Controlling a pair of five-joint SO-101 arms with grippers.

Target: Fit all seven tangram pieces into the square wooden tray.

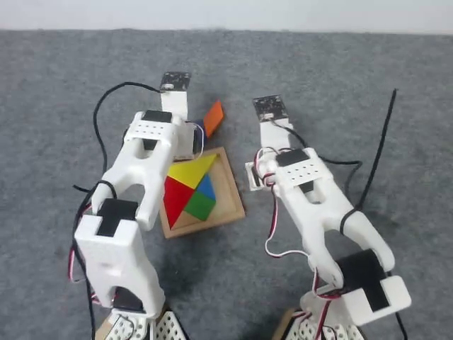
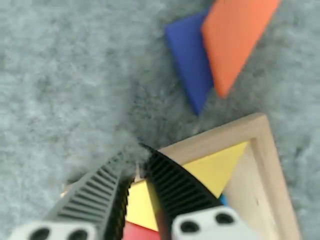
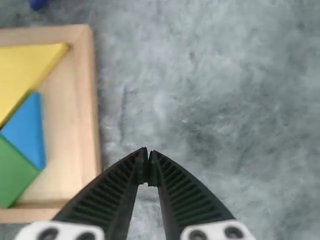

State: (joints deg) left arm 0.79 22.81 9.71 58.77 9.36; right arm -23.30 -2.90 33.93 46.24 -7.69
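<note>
Left wrist view: L claw point(image 2: 133, 161) shut near tray point(image 2: 220, 134) rim

Spread across the table from the near edge to the far one, a grey, fuzzy, carpet-like covering point(image 1: 396, 64), mottled with lighter and darker flecks and showing matted fibres up close. Along the far edge, a narrow pale strip point(image 1: 226, 13), flat and featureless, impossible to tell whether wall or bare surface. Soft, even lighting from above, with only faint, blurred shadows on the grey.
</note>
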